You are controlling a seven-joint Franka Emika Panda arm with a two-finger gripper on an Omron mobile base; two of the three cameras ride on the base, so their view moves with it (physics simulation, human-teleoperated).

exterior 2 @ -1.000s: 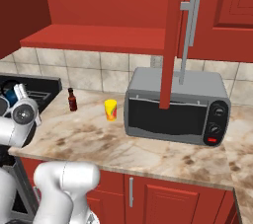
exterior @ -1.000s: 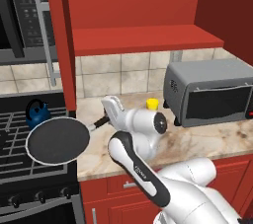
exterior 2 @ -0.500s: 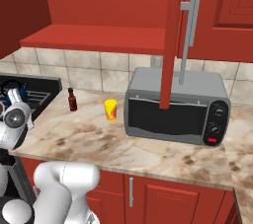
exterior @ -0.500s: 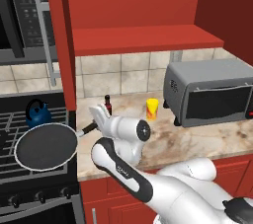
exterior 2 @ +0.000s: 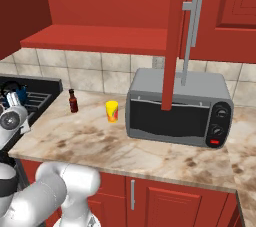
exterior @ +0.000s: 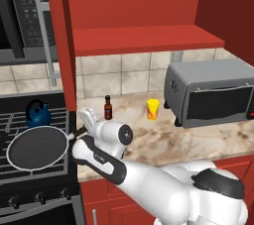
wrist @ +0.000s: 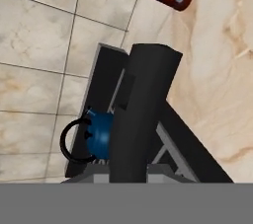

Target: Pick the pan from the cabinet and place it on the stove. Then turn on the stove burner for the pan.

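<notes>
Pan [exterior: 37,147] sits low over the stove [exterior: 30,182] grates, near a blue kettle [exterior: 38,113]. Gripper [exterior: 78,132] is clamped on its handle. Released off-centre, it could tip on the grate or bump the kettle.

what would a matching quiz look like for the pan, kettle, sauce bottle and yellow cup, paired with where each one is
Things:
1. pan
2. blue kettle
3. sauce bottle
4. yellow cup

Places:
A. on the counter nearest the toaster oven
B. at the back of the stove
C. over the front grates, its handle in the gripper
D. on the counter near the stove's edge, by the backsplash

Pairs: 1-C, 2-B, 3-D, 4-A
</notes>
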